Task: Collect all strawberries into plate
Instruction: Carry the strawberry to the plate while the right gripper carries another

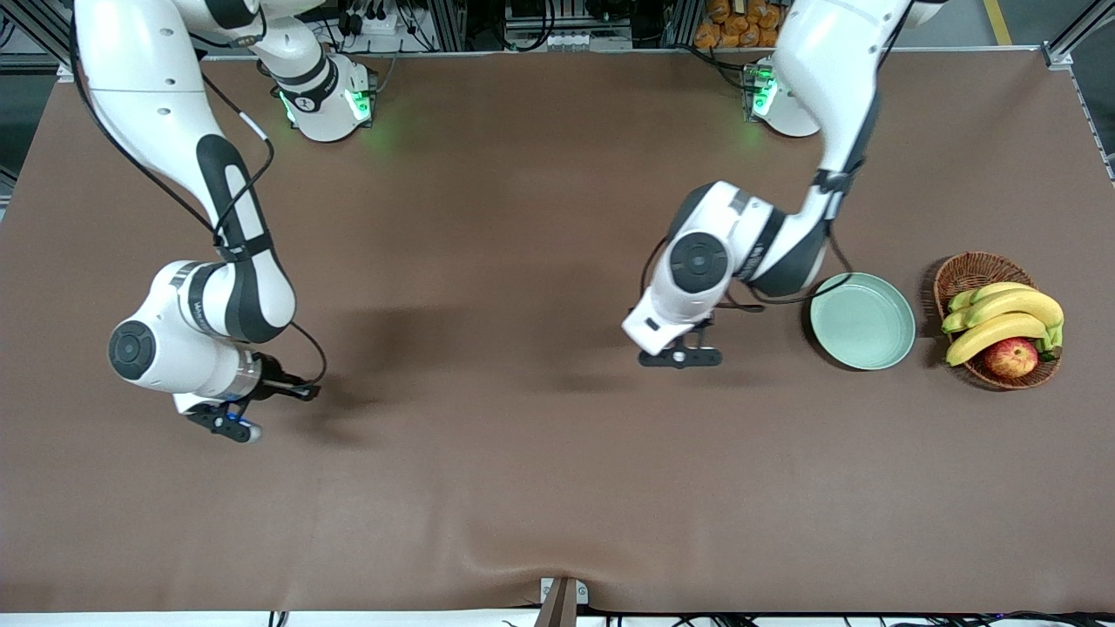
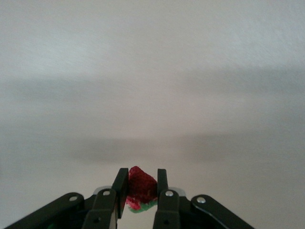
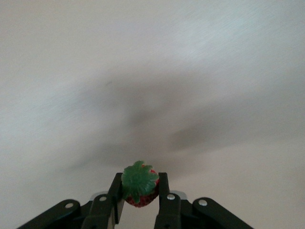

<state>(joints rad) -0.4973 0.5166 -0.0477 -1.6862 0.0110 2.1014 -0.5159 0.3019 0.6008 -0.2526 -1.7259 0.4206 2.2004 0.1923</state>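
Note:
My left gripper (image 1: 682, 355) is shut on a red strawberry (image 2: 140, 187), whose green cap points back toward the wrist. It hangs over the brown table beside the pale mint-green plate (image 1: 862, 320), toward the right arm's end. The plate holds nothing. In the left wrist view both fingers of the left gripper (image 2: 141, 171) press on the berry. My right gripper (image 1: 231, 424) is over the table near the right arm's end, shut on a second strawberry (image 3: 139, 186) with its green cap facing out. In the right wrist view the right gripper (image 3: 140, 175) clamps it on both sides. Neither berry shows in the front view.
A brown wicker basket (image 1: 967, 270) stands beside the plate at the left arm's end of the table. It holds bananas (image 1: 1002, 315) and a red-yellow apple (image 1: 1010, 357). The brown tablecloth (image 1: 488, 261) has a fold at the edge nearest the front camera.

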